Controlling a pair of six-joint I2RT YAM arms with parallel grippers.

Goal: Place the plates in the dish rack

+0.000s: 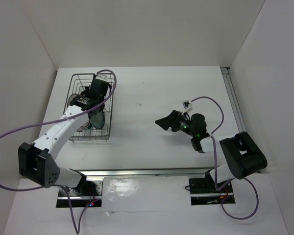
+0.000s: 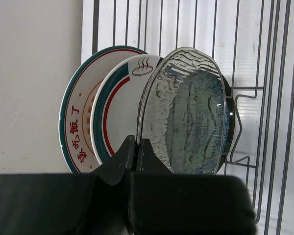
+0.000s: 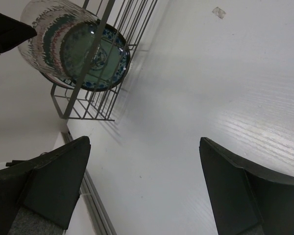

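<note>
Looking down from the overhead camera, I see a white desk boxed in by plain white walls at the back and on both sides. A metal rail runs along the near edge where both arms are bolted. The desk top is matte and pale, with a faint grain visible in the right wrist view and a small pale patch stuck to it. Purple cables loop off both arms.

The dish rack sits at the far left of the desk, close to the left wall. All four plates stand upright on edge inside it, overlapping in a row: the plate with red characters nearest the wall, the white ringed plate and the clear glass plate in the middle, and the teal patterned plate in front.

My left arm reaches into the rack. The left jaws are closed on the rim of the clear glass plate.

My right arm hangs over bare desk, well apart from the rack. The right jaws are spread wide and grasp nothing.
</note>
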